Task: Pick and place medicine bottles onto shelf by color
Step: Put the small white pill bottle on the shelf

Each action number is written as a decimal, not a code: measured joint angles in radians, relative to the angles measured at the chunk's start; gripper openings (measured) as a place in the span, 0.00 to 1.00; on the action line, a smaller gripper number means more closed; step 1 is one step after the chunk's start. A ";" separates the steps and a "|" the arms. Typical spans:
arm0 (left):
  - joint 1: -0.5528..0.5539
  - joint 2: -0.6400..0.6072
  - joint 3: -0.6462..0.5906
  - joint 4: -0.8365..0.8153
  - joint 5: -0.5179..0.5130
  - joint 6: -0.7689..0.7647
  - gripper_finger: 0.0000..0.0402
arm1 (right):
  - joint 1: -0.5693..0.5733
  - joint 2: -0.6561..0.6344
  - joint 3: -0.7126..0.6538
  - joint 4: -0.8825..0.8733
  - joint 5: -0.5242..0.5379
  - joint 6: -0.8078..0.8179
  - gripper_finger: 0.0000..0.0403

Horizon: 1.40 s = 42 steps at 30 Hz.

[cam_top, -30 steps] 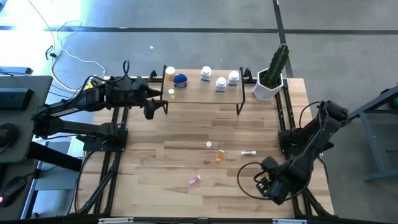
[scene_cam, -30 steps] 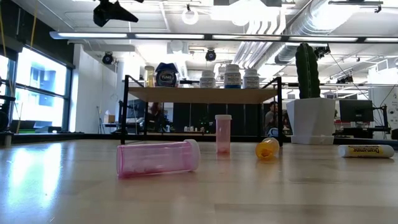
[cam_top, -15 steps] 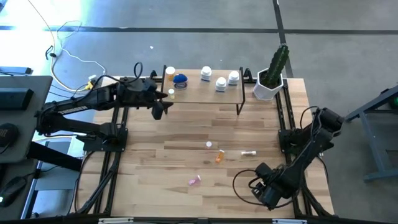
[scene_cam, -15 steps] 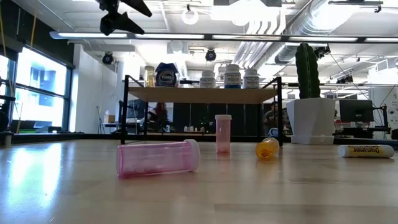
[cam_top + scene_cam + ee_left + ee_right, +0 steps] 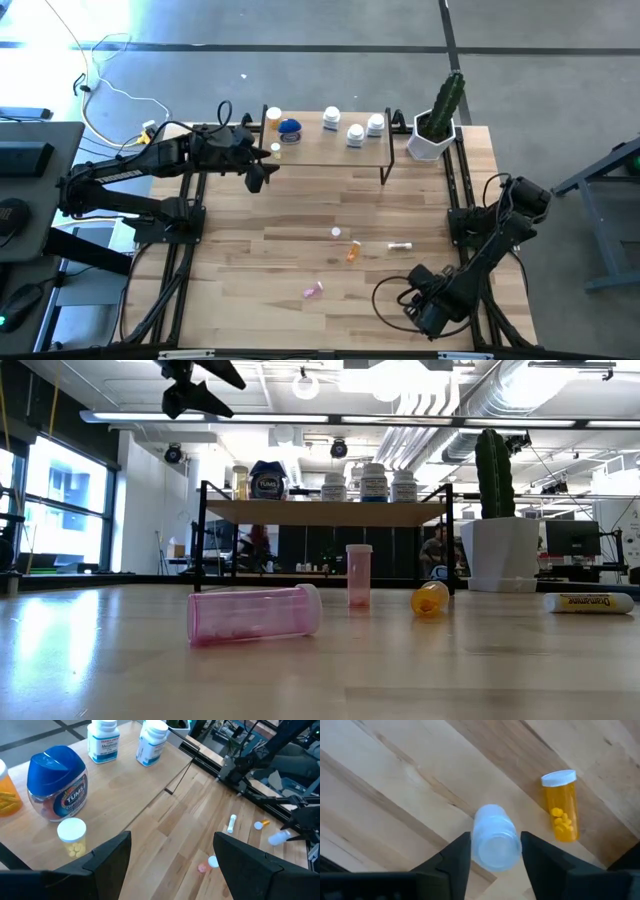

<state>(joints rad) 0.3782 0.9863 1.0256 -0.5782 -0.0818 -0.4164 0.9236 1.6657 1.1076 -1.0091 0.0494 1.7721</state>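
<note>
Seen from above, the shelf (image 5: 330, 152) carries an orange bottle (image 5: 273, 118), a blue-lidded jar (image 5: 290, 127) and three white bottles (image 5: 355, 134). The left gripper (image 5: 262, 172) hovers just off its front left corner on an outstretched arm. The right arm folds back so that the right gripper (image 5: 425, 305) sits low over the table (image 5: 250, 260), with a lying pink bottle (image 5: 314, 290) well off to its side.

At table height only the left gripper (image 5: 195, 385) shows, high above the shelf (image 5: 325, 512). The pink bottle (image 5: 255, 613) lies translucent with a pale cap, and an upright pink bottle (image 5: 359, 573) stands behind it.

The left wrist camera shows the jar (image 5: 57, 782) with printed lettering and a small white-capped vial (image 5: 73, 836) of yellow pills just ahead of the left gripper (image 5: 172, 840), whose jaws are spread wide and empty.

Only the right wrist camera shows a pale bottle (image 5: 495, 832), seen end-on, inside the right gripper (image 5: 495, 840), with both fingers (image 5: 455, 860) closing on its sides. An orange vial (image 5: 561, 807) with a white cap lies just beside it.
</note>
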 joint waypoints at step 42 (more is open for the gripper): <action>0.000 0.000 0.000 -0.001 0.000 0.090 0.67 | -0.307 0.018 0.234 -0.055 -0.065 -0.206 0.28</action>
<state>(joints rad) 0.3779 0.9859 1.0256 -0.5793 -0.0818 -0.3261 0.6162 1.6833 1.3418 -1.0640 -0.0153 1.5662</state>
